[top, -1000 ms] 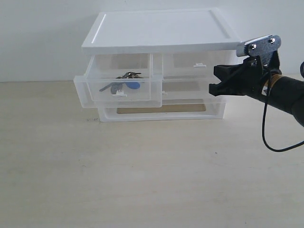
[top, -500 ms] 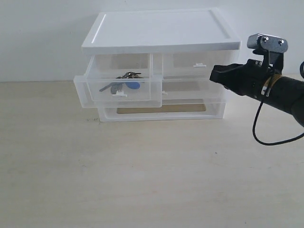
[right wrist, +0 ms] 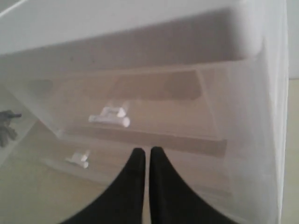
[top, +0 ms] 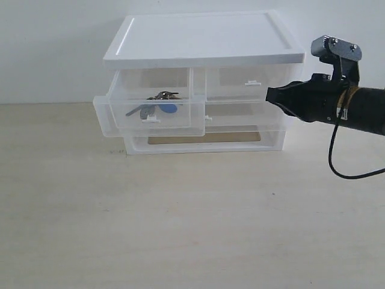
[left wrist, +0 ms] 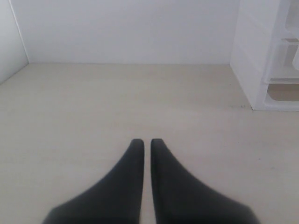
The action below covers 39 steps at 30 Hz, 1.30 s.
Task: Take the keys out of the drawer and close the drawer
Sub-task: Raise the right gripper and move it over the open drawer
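- Clear plastic, pulled out: the drawer [top: 147, 117], the left one of the top pair in the white cabinet [top: 204, 36], stands open over the pale wooden table [top: 180, 241]. Its front sits well forward of the twin drawer [top: 240, 84] beside it.
- Inside we see the keys [top: 157, 107], a grey bunch lying on the drawer floor, with the blue fob [top: 171, 109] at the end nearer the cabinet's middle. The bunch spreads along the drawer's width.
- The right gripper [top: 269, 95] hangs before the cabinet's right end, level with the top pair. Its black fingers are pressed together with nothing between them, and the tips point toward the open drawer.
- From those tips the keys lie off to the left in the exterior view, past the twin drawer and well apart, with the drawer's clear side wall between.
- The left gripper [left wrist: 147, 141] is likewise closed and empty. It is over bare table, and its camera sees the cabinet's side some way off.
- We judge the right arm the nearer one. It would need to part its fingers and come down over the drawer's rim, not in from the side.
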{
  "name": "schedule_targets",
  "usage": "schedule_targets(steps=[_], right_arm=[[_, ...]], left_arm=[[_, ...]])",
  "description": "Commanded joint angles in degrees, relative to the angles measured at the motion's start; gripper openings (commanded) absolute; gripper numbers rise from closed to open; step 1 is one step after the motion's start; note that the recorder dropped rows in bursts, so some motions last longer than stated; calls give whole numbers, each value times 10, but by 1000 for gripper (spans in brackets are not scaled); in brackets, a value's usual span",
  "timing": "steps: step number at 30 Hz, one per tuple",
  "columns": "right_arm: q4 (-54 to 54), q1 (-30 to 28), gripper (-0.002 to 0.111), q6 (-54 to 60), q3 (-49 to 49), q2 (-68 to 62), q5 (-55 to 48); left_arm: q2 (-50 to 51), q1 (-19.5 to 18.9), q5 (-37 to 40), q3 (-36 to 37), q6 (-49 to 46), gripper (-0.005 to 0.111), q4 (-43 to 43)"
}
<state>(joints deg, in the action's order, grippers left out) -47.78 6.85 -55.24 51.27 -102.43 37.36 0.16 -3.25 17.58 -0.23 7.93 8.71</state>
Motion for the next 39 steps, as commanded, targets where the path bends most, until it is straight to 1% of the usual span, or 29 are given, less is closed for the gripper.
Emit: schedule_targets(steps=[1,4,6,9,10,12,14,17,18,19,22,23,25,26,27,29,30,31,33,34,35,37,38,39], right_arm=[[-135,-4,0,-76,-3,51,-11],[-171,-4,0,-142,-3,79,15],[-183,-4,0,-164,-3,92,63],[-184,-4,0,-164,4,100,191],[-186,-4,0,-162,8,100,255],[-178,-4,0,-140,21,100,326],[-172,-1,0,-127,36,101,326],[-209,15,0,-168,71,113,325],[-233,26,0,-174,86,117,294],[-267,42,0,-183,101,122,242],[-382,109,0,-212,133,135,42],[-421,136,0,-235,142,136,-45],[-483,180,0,-295,154,136,-154],[-511,200,0,-332,160,136,-196],[-522,214,0,-354,166,136,-215],[-522,229,2,-379,182,136,-219],[-522,230,4,-389,192,136,-213],[-522,230,9,-396,202,136,-202],[-522,230,26,-420,219,136,-190],[-522,230,36,-423,224,136,-186],[-522,230,52,-422,229,136,-180],[-522,236,72,-405,232,136,-183],[-522,240,75,-386,232,136,-192],[-522,245,75,-375,232,136,-206]], left_arm=[[-2,-1,-2,2,-1,5,-6],[-2,-1,-2,2,-1,5,-6],[-2,-1,-2,2,-1,5,-6],[-2,-1,-2,2,-1,5,-6],[-2,-1,-2,2,-1,5,-6],[-2,-1,-2,2,-1,5,-6],[-2,-1,-2,2,-1,5,-6],[-2,-1,-2,2,-1,5,-6],[-2,-1,-2,2,-1,5,-6],[-2,-1,-2,2,-1,5,-6],[-2,-1,-2,2,-1,5,-6],[-2,-1,-2,2,-1,5,-6],[-2,-1,-2,2,-1,5,-6],[-2,-1,-2,2,-1,5,-6],[-2,-1,-2,2,-1,5,-6],[-2,-1,-2,2,-1,5,-6],[-2,-1,-2,2,-1,5,-6],[-2,-1,-2,2,-1,5,-6],[-2,-1,-2,2,-1,5,-6],[-2,-1,-2,2,-1,5,-6],[-2,-1,-2,2,-1,5,-6],[-2,-1,-1,2,-1,5,-6],[-2,-1,-1,2,-1,5,-6],[-2,-1,-1,2,-1,5,-6]])
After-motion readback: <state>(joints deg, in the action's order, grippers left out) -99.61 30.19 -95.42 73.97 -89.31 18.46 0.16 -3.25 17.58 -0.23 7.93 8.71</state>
